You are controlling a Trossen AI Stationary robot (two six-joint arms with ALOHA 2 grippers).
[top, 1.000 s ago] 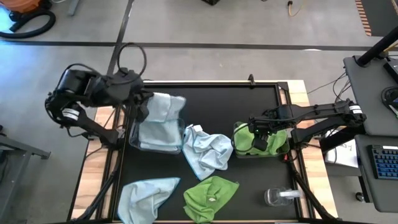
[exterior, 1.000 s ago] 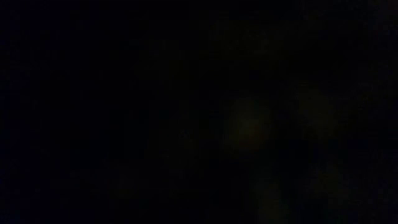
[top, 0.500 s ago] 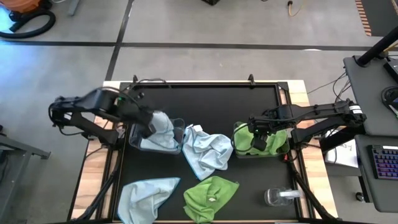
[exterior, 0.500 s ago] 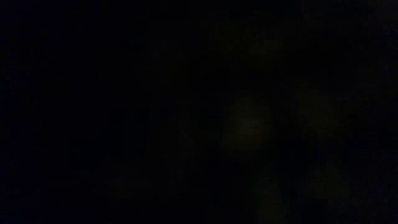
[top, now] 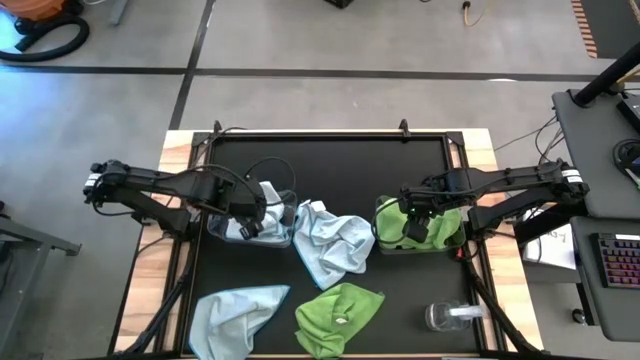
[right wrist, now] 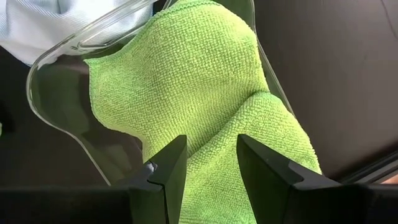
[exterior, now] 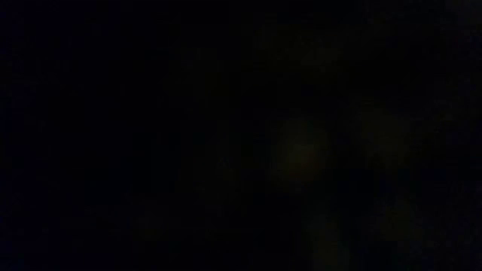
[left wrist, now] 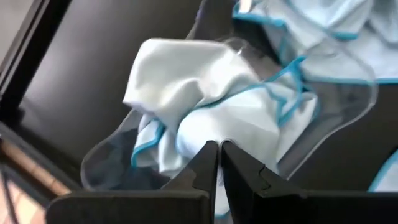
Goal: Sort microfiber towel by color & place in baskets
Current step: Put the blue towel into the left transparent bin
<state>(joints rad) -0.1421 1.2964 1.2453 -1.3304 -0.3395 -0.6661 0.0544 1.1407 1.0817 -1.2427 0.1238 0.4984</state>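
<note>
Black tabletop [top: 330,170]: left gripper [top: 250,222] pinched shut, pushing pale blue microfiber towel [left wrist: 205,106] into clear rectangular plastic basket [left wrist: 348,118] at 9 o'clock; should press deep, then lift straight. Right gripper [right wrist: 208,165] open over lime green towel [right wrist: 193,87] at 3 o'clock.

Table [top: 330,165]: black surface, light wood edge strips on both sides.

Left basket [top: 222,232]: clear plastic. Cloth inside it [left wrist: 205,99]: pale blue with a darker turquoise stitched border.

Right basket [right wrist: 62,93]: clear plastic. Cloth inside it [right wrist: 205,106]: lime green, uniform fine looped weave.

Loose cloth at table centre [top: 332,243]: pale blue. Loose cloth at the front left [top: 232,313]: pale blue. Loose cloth at the front centre [top: 338,313]: lime green.

Round container [top: 447,316]: clear, with a white part.

Left end effector [left wrist: 219,163] and right end effector [right wrist: 211,163]: matte black.

Low view: fully dark.
</note>
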